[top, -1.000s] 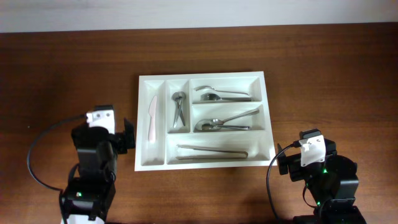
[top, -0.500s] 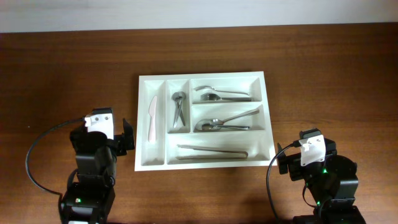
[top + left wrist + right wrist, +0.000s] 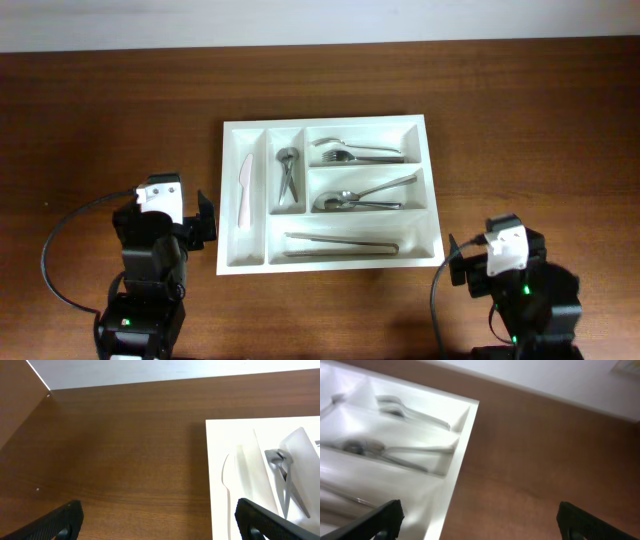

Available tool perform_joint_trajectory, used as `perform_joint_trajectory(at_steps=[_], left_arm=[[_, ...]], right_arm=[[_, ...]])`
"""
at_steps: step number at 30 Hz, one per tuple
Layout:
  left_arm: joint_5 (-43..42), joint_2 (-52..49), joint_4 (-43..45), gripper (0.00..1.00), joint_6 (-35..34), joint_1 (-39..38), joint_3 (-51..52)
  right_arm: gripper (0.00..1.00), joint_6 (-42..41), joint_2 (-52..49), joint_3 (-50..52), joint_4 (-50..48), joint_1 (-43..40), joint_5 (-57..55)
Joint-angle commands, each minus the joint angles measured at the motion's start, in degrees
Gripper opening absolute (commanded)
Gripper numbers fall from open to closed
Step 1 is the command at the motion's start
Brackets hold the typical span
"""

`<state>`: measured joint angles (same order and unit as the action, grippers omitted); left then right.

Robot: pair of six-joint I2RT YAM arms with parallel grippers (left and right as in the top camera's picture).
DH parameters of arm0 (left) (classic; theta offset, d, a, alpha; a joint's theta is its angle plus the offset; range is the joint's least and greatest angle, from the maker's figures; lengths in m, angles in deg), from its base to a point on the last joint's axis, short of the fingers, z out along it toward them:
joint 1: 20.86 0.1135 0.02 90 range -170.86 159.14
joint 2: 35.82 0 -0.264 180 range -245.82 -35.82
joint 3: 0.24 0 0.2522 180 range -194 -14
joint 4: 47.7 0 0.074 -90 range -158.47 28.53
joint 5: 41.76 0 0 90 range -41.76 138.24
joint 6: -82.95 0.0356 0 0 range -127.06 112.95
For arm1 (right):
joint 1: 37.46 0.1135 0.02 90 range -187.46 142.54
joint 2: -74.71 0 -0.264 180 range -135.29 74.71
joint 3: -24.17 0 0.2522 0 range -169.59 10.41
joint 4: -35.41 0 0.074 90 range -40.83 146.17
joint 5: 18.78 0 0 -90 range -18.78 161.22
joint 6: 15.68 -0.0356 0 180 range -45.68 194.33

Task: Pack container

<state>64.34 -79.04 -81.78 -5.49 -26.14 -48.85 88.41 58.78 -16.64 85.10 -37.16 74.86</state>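
Note:
The container (image 3: pixel 245 245), a white five-compartment tray, lies mid-table. It holds a white plastic knife (image 3: pixel 244 188), metal utensils (image 3: pixel 287 175) in the second narrow slot, forks (image 3: pixel 355 153), spoons (image 3: pixel 365 195) and a long metal utensil (image 3: pixel 340 245). My left gripper (image 3: pixel 165 208) sits just left of the tray's front-left corner. In the left wrist view this gripper (image 3: pixel 160 527) is open over bare wood, with the tray's left edge (image 3: pixel 215 485) and the white knife (image 3: pixel 226 472) to its right. My right gripper (image 3: pixel 500 252) is off the tray's front-right corner. The right wrist view shows it (image 3: pixel 480 527) open and empty beside the tray's wall (image 3: pixel 462 455).
Dark wooden tabletop (image 3: pixel 110 110) surrounds the tray, ending at a pale wall along the far edge (image 3: pixel 320 20). Black cables (image 3: pixel 55 250) loop beside each arm base near the front edge.
Both arms have risen very slightly, the left first and then the right. The tray and utensils have not moved, and both grippers stay open.

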Motion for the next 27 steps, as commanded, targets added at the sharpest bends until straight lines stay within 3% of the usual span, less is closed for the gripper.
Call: perform_joint_trajectory(at_steps=[1,4,7,19,21,24,27], left_arm=[[0.4,0.3,0.1,0.99,0.7,0.1,-0.1],[0.4,0.3,0.1,0.99,0.7,0.1,-0.1],[0.4,0.3,0.1,0.99,0.7,0.1,-0.1],[0.4,0.3,0.1,0.99,0.7,0.1,-0.1],[0.4,0.3,0.1,0.99,0.7,0.1,-0.1],[0.4,0.3,0.1,0.99,0.7,0.1,-0.1],[0.4,0.3,0.1,0.99,0.7,0.1,-0.1]], right_arm=[[0.99,-7.6,9.3,0.3,1.8,0.5,-0.9],[0.99,-11.8,15.3,0.7,5.2,0.6,-0.5],[0.99,-11.8,15.0,2.8,0.9,1.5,-0.7],[0.99,-11.6,15.7,23.7,-40.2,1.6,-8.7],[0.99,-11.7,15.7,26.0,-41.3,1.6,-8.8],[0.99,-17.5,15.7,26.7,-33.0,1.6,-11.3],[0.99,-19.5,15.7,26.7,-31.8,1.6,-10.1]])
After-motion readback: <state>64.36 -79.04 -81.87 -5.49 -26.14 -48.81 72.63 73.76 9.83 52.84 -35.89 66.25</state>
